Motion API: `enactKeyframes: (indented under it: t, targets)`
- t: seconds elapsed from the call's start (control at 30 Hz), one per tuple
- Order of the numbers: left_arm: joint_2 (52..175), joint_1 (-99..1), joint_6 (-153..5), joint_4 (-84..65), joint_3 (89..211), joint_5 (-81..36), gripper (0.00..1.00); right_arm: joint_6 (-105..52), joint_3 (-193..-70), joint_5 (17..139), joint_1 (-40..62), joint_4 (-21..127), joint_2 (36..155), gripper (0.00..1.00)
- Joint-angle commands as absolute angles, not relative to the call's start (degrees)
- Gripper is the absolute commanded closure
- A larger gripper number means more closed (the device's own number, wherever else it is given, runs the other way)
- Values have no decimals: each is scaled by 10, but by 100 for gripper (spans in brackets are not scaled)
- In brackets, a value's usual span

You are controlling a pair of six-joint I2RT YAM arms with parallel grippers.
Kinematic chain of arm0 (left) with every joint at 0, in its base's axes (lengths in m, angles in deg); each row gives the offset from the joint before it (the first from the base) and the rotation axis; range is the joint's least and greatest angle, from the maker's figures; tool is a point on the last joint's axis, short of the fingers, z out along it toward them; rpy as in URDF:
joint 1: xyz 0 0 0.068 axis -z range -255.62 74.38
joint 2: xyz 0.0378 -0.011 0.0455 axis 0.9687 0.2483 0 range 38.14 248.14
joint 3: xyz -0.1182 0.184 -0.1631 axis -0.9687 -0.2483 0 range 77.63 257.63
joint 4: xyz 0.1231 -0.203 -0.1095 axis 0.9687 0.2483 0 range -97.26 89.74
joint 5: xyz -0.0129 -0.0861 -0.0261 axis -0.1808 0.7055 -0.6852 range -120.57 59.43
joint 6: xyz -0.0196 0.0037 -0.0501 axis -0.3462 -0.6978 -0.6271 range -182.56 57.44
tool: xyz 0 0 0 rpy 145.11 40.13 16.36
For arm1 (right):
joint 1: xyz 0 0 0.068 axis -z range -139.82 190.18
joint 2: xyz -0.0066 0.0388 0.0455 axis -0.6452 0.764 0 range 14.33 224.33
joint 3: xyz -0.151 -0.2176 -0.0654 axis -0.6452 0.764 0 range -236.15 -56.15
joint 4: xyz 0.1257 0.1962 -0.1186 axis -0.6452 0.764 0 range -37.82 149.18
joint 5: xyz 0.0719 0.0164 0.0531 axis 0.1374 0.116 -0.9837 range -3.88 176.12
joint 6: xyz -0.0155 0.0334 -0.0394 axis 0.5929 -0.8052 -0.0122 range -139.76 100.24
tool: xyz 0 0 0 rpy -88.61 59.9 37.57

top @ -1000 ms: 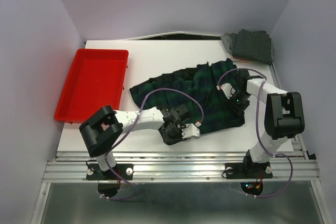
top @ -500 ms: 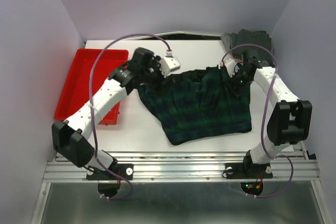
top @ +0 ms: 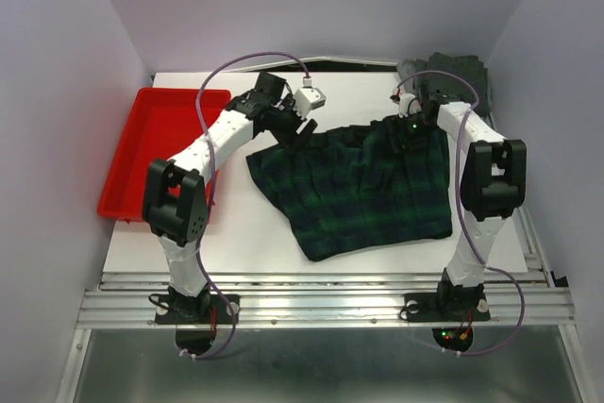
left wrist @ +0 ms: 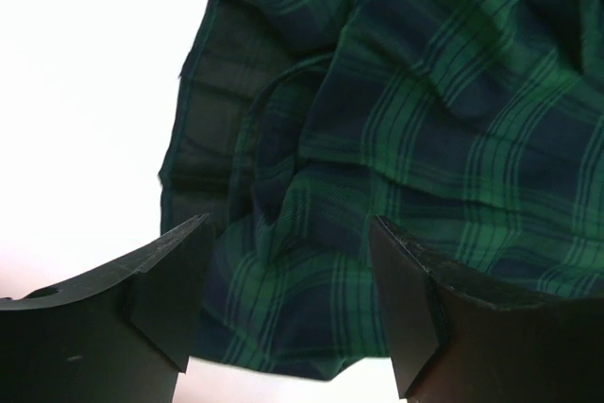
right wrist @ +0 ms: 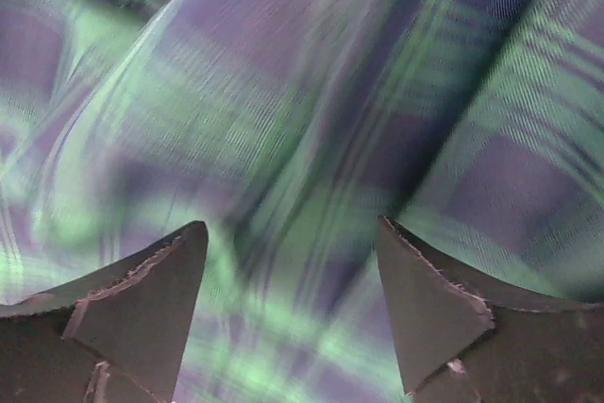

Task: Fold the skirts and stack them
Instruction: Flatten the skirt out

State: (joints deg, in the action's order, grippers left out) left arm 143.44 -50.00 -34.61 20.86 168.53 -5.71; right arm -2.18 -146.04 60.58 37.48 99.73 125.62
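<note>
Plaid skirt [top: 363, 191] is lying flat on the desk [top: 250, 233], far edge running left-right; left jaws and right jaws are hovering open and empty, each over its own corner.

Left arm [top: 212, 143], right arm [top: 460, 125]: white links, black joint housings; purple cables [top: 264, 55]; black wedge-shaped fingers [left wrist: 142, 318].

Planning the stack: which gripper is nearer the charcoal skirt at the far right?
Right. The right gripper is beside the charcoal skirt, at the far right corner of the plaid skirt; the left gripper is at its far left corner.
</note>
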Motion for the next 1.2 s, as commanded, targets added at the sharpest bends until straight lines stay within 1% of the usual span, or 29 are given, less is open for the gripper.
enactKeyframes:
  t: [0.0,0.03,0.07,0.1,0.13,0.17,0.2,0.23,0.3,0.33,0.4,0.43,0.53,0.57,0.6,0.67,0.7,0.73,0.77,0.8,0.87,0.93,1.03,1.07,1.1,1.13,1.17]
  targets:
    - [1419,-473,-379,152,1681,-30,26,-134,-1484,569,373,918,1294,22]
    - [1417,-457,-382,128,1662,-37,27,-161,-1482,565,373,900,1296,22]
    - [1412,-447,-383,119,1646,-54,28,-173,-1479,566,373,869,1302,28]
    - [1412,-436,-383,113,1616,-65,32,-181,-1478,572,373,857,1305,35]
    - [1413,-416,-385,102,1602,-76,34,-187,-1479,583,368,848,1309,46]
    - [1415,-407,-389,94,1589,-88,34,-189,-1479,601,360,842,1311,60]
    - [1420,-400,-398,90,1567,-99,39,-187,-1477,641,354,832,1311,93]
    - [1424,-395,-403,84,1555,-100,42,-186,-1474,662,354,828,1306,99]
    - [1436,-381,-411,80,1539,-106,49,-184,-1444,691,340,805,1286,99]
    - [1440,-377,-413,79,1524,-118,60,-184,-1427,712,340,792,1249,99]
    - [1449,-365,-414,79,1507,-135,71,-179,-1364,719,340,748,1205,99]
    - [1451,-363,-413,79,1489,-139,84,-174,-1346,727,340,740,1169,99]
    - [1455,-353,-412,82,1454,-135,99,-130,-1307,740,328,760,1146,99]
    - [1452,-350,-409,86,1446,-128,100,-104,-1302,743,322,770,1149,99]
    - [1441,-346,-395,90,1440,-118,100,-89,-1297,743,322,796,1154,99]
    - [1415,-339,-372,112,1433,-55,97,-48,-1279,723,317,811,1159,99]
    - [1378,-338,-355,116,1435,-9,94,-33,-1265,723,317,800,1157,99]
    - [1358,-338,-348,126,1445,8,88,-19,-1236,717,310,793,1153,99]
    - [1340,-339,-340,130,1455,20,85,3,-1221,718,303,774,1151,99]
    - [1312,-339,-339,129,1468,20,72,12,-1206,720,303,768,1148,99]
    - [1296,-343,-350,110,1508,5,60,23,-1171,731,296,754,1149,99]
    - [1302,-369,-373,94,1543,-9,47,31,-1149,738,290,721,1144,99]
    - [1357,-410,-414,85,1646,-12,42,35,-1091,757,284,640,1123,99]
    - [1376,-415,-414,90,1666,-18,42,35,-1091,758,284,640,1115,99]
    - [1417,-420,-412,93,1706,-32,41,35,-1066,763,279,599,1099,99]
    - [1437,-420,-409,100,1706,-38,40,34,-1056,765,279,581,1099,99]
    - [1458,-420,-402,113,1743,-39,40,31,-1049,766,279,568,1086,99]
